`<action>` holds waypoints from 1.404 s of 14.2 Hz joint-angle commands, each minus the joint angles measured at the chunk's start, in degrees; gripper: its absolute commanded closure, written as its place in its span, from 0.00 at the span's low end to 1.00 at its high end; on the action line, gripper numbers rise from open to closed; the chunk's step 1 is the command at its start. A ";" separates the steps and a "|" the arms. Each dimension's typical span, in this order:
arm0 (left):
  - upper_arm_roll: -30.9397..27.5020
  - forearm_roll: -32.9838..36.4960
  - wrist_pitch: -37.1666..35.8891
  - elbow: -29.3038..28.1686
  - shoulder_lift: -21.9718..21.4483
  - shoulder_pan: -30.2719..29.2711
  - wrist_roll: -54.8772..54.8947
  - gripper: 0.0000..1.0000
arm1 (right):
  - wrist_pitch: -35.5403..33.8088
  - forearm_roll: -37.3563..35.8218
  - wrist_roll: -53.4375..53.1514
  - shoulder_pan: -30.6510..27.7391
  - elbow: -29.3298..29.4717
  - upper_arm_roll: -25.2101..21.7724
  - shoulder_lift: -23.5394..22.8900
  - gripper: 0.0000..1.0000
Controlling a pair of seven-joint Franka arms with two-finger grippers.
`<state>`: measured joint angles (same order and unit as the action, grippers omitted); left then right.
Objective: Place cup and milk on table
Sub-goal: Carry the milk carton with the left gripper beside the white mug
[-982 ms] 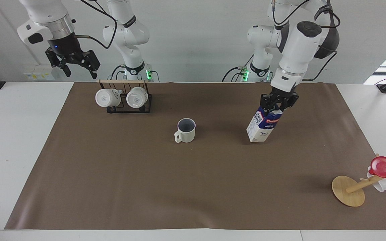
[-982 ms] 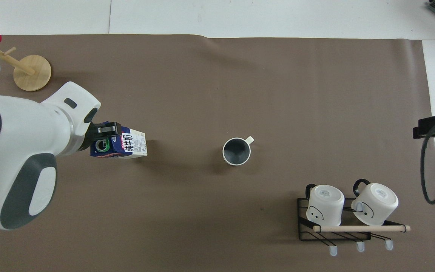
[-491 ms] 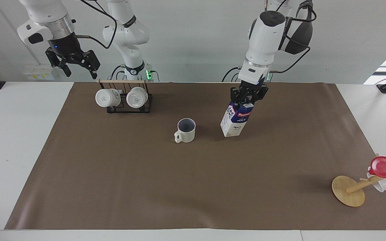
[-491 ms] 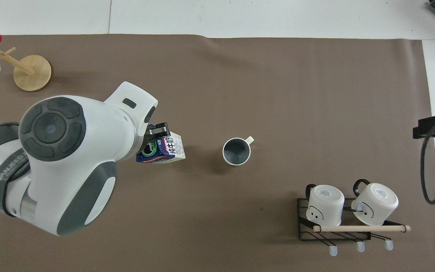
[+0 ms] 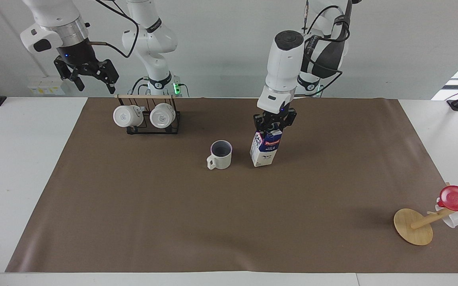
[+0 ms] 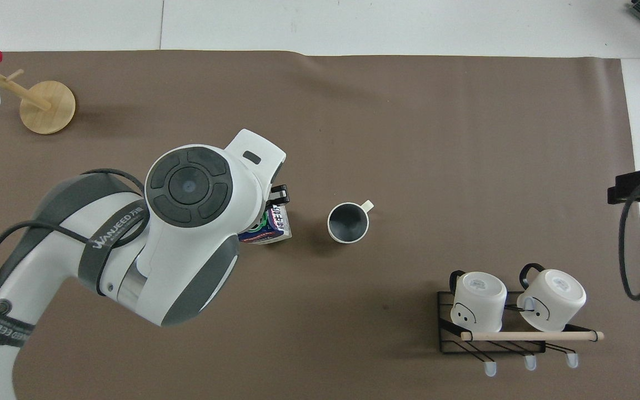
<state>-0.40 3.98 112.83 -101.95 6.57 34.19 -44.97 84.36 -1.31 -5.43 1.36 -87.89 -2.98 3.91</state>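
Note:
The cream-white cup (image 5: 220, 155) stands upright on the brown mat (image 5: 173, 214) near the table's middle, also in the overhead view (image 6: 348, 222). The blue-and-white milk carton (image 5: 265, 149) is nearly upright beside the cup, toward the left arm's end, with its base at or just above the mat. My left gripper (image 5: 273, 124) is shut on the carton's top. In the overhead view the left arm hides most of the carton (image 6: 275, 228). My right gripper (image 5: 90, 75) waits open, raised above the mug rack.
A black wire rack (image 5: 153, 126) with two white mugs showing their bases (image 5: 127, 116) stands near the right arm. An upright wooden mug tree (image 5: 414, 226) with a red cup (image 5: 457, 198) stands at the left arm's end, far from the robots.
My left gripper has carried the milk carton from the left arm's end toward the cup, lowered it and turned it from tilted to nearly upright. The right arm and cup have not moved.

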 commanded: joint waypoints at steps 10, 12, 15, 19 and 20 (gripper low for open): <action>-0.65 2.79 1.16 2.90 3.18 3.33 1.10 0.38 | -0.16 0.43 -0.81 -0.66 -1.32 0.43 1.19 0.00; -0.65 2.88 1.16 2.90 3.18 3.34 1.20 0.37 | -0.16 0.43 -0.81 -0.66 -1.32 0.43 1.19 0.00; -0.65 2.79 1.25 2.64 3.27 3.34 1.20 0.29 | -0.16 0.43 -0.81 -0.66 -1.32 0.43 1.19 0.00; -0.57 2.70 2.22 2.20 3.27 3.34 1.29 0.22 | -0.16 0.43 -0.81 -0.66 -1.32 0.43 1.19 0.00; -0.65 2.61 2.31 2.20 3.27 3.34 1.29 0.20 | -0.16 0.43 -0.81 -0.66 -1.32 0.43 1.28 0.00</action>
<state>-0.09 5.62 114.62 -100.60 9.14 36.45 -44.01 84.36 -1.31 -5.43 1.36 -87.91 -2.98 3.92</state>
